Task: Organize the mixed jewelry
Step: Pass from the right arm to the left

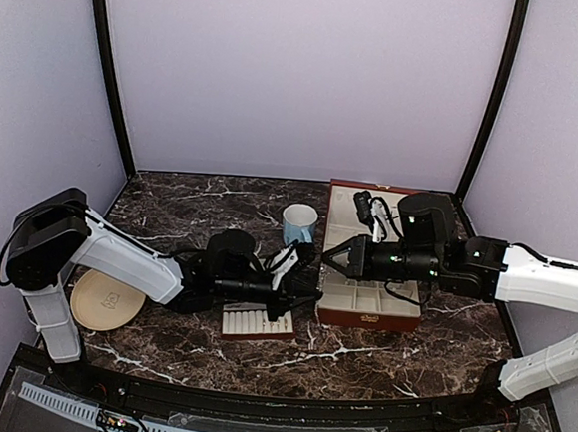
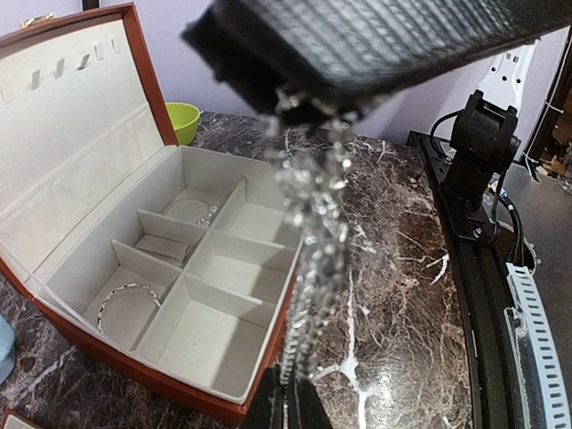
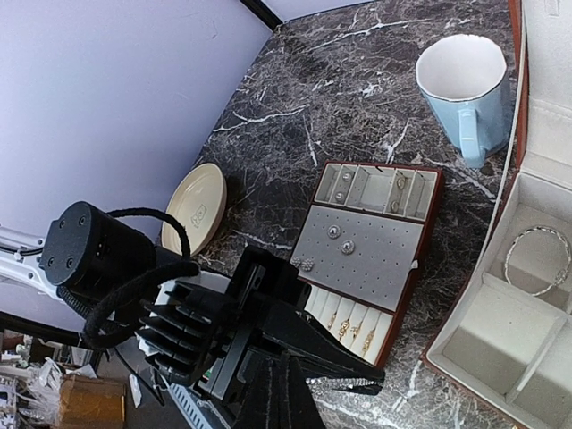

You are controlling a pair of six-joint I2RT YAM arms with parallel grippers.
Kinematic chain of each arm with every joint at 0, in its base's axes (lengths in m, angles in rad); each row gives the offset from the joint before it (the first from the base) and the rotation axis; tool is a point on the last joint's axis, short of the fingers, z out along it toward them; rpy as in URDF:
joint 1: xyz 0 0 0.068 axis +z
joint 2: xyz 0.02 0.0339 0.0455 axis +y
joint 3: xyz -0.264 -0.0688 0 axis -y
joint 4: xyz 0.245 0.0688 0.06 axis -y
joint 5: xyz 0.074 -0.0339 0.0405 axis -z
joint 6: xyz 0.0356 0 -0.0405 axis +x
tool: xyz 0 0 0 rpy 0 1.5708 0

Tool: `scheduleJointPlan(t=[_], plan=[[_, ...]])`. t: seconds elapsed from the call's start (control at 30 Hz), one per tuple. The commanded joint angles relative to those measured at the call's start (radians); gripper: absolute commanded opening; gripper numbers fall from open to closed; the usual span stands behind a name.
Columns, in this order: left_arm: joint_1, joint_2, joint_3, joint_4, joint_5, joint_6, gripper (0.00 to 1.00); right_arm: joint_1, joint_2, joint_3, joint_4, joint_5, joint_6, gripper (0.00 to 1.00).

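A sparkling silvery chain point(image 2: 308, 223) is stretched between my two grippers, above the marble beside the red-brown box point(image 2: 143, 107). My left gripper point(image 2: 288, 402) is shut on its lower end. My right gripper point(image 3: 284, 366) looks shut on the other end, and its black fingers point(image 2: 375, 45) fill the top of the left wrist view. In the top view the right gripper's tip is a short way above the left gripper's tip. The chain point(image 3: 357, 387) lies along the left gripper's tip. Thin bangles point(image 2: 125, 295) point(image 3: 536, 259) lie in box compartments. Studs and rings sit in the slotted tray point(image 3: 362, 259).
The open box point(image 1: 367, 307) stands right of centre with its lid up. The tray point(image 1: 257, 324) is at front centre. A pale blue mug point(image 1: 300, 222) stands behind them. A cream plate point(image 1: 105, 300) lies at the left. A green bowl point(image 2: 181, 121) is to the right of the box.
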Motion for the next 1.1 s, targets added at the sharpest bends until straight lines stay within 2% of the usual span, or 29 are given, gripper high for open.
scheduleJointPlan(t=[0.0, 0.27, 0.53, 0.67, 0.93, 0.97, 1.03, 1.07], plan=[[-0.007, 0.000, 0.023, -0.012, -0.002, 0.007, 0.01, -0.007, -0.011, 0.007, 0.052, -0.003, 0.005, 0.00], [-0.013, -0.044, -0.018, 0.001, -0.083, 0.011, 0.00, -0.007, -0.022, -0.012, 0.018, 0.037, 0.001, 0.00], [-0.013, -0.167, -0.079, -0.126, -0.108, 0.020, 0.00, -0.007, -0.028, -0.059, -0.007, 0.070, 0.004, 0.00], [-0.014, -0.212, -0.078, -0.258, -0.072, 0.010, 0.00, -0.007, -0.017, -0.076, 0.011, 0.058, 0.002, 0.00], [-0.011, -0.285, -0.041, -0.508, 0.111, -0.012, 0.00, -0.007, 0.012, -0.148, 0.070, -0.003, 0.008, 0.00], [-0.007, -0.290, -0.022, -0.538, 0.151, -0.012, 0.00, -0.008, 0.014, -0.157, 0.085, -0.015, 0.012, 0.04], [0.005, -0.294, -0.001, -0.608, 0.226, -0.046, 0.00, -0.011, 0.021, -0.183, 0.133, -0.045, 0.029, 0.23], [0.011, -0.295, 0.003, -0.631, 0.251, -0.065, 0.00, -0.012, 0.024, -0.196, 0.168, -0.058, 0.042, 0.36]])
